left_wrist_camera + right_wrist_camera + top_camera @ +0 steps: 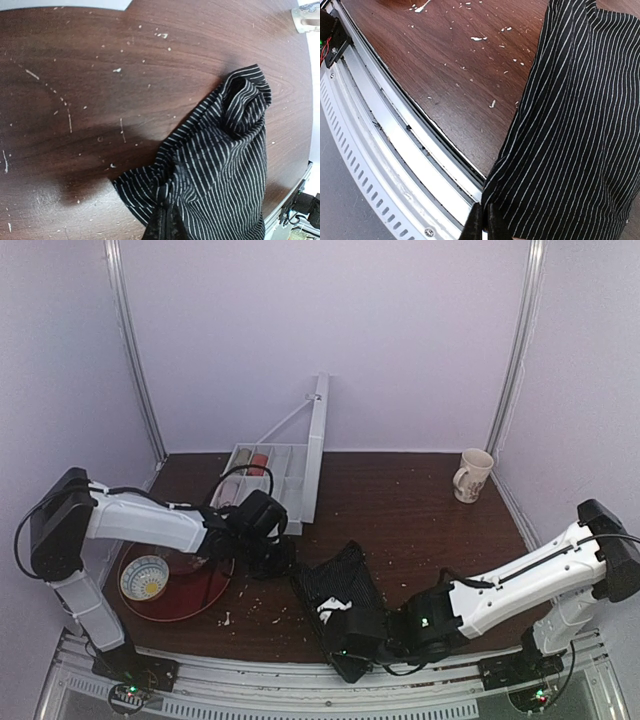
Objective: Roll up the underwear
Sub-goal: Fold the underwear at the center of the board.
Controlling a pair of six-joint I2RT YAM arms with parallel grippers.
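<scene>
**Both pincers hold the underwear (pixel 345 585) at the near edge of the bench (pixel 430 515).**
The right pincer (pixel 481 225) is clamped on the near hem, which reaches over the rail (pixel 395 150). The left pincer (pixel 165 226) pinches the left corner. The far end is bunched, with bare bench beyond it up to a mug (pixel 472 475).
</scene>
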